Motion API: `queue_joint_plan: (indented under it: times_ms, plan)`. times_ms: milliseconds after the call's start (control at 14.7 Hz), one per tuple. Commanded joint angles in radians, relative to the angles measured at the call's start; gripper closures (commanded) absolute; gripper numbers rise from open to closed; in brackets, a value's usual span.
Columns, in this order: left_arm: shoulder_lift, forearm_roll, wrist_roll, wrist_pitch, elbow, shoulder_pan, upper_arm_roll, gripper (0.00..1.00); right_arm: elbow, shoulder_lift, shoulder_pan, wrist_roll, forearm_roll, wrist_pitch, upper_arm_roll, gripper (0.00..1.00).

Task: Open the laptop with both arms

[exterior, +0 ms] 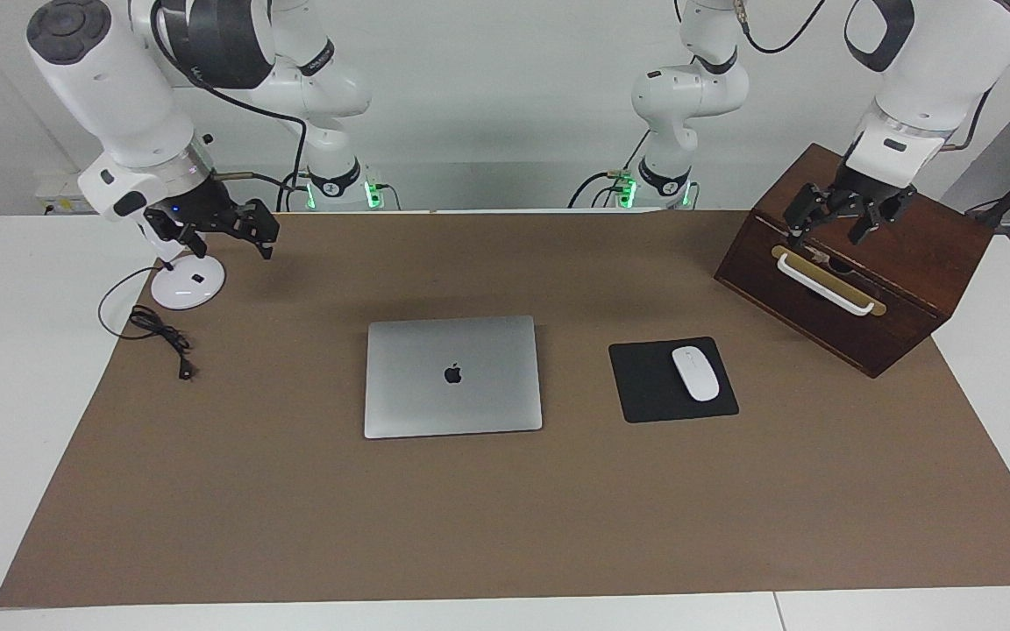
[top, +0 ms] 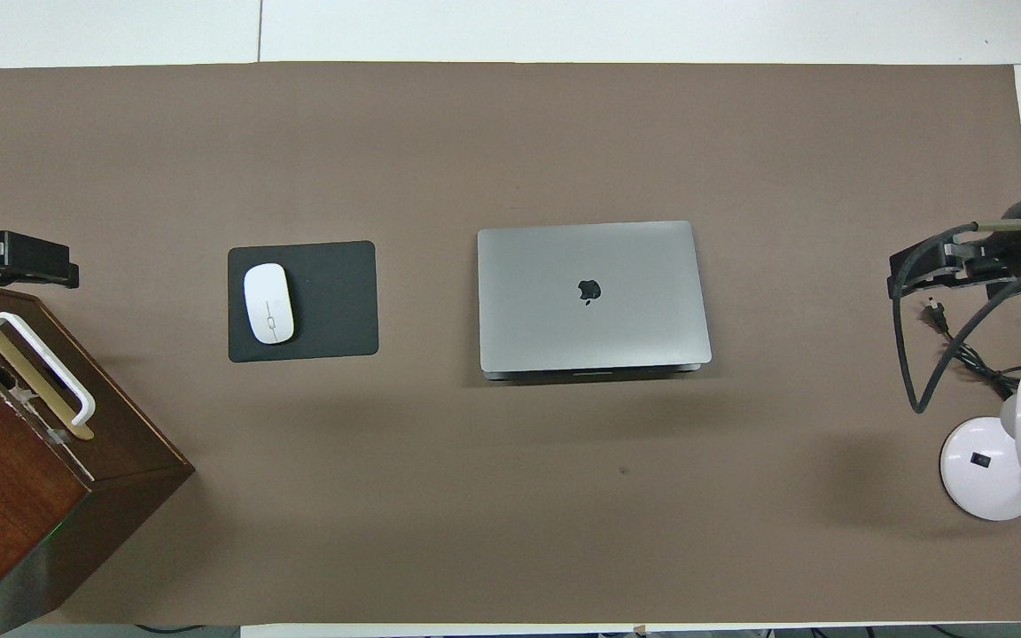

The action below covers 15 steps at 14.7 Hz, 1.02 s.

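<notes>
Two arms of mine hang over the ends of the table, and neither touches anything. Going by the facing view from its left edge: my right gripper [exterior: 255, 230] is up in the air over the brown mat [exterior: 505, 508] at the right arm's end, just beside the white lamp base [exterior: 188, 283], and its fingers stand apart, holding nothing. A loose black cable [exterior: 159, 331] lies coiled on the mat near that base.

Next comes the laptop [exterior: 452, 377], lying slightly ajar in the middle of the mat with its dark logo facing up. From overhead the laptop [top: 593, 297] shows its lid raised a little off the deck, well apart from both of my grippers.

Beside it, toward the left arm's end, lies the black mouse pad [exterior: 656, 386] with a white mouse [exterior: 695, 373] resting on it.

Last is the dark wooden box [exterior: 873, 289], set at an angle at the left arm's end, with a white handle [exterior: 823, 284] on its front. My left gripper [exterior: 834, 221] hovers over the top of that box, above the handle, with its fingers spread and empty.
</notes>
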Motion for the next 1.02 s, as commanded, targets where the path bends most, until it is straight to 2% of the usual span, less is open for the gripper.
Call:
queue_joint_plan:
  times_ms: [0, 955]
  plan:
    - [-0.016, -0.002, -0.002, -0.008, -0.013, -0.003, 0.004, 0.0, 0.014, 0.007, -0.009, -0.021, 0.005, -0.003, 0.007, 0.0]
    - [-0.029, 0.008, -0.002, -0.002, -0.036, 0.005, 0.004, 0.0, 0.012, 0.005, -0.003, -0.009, -0.001, -0.003, 0.007, 0.0]
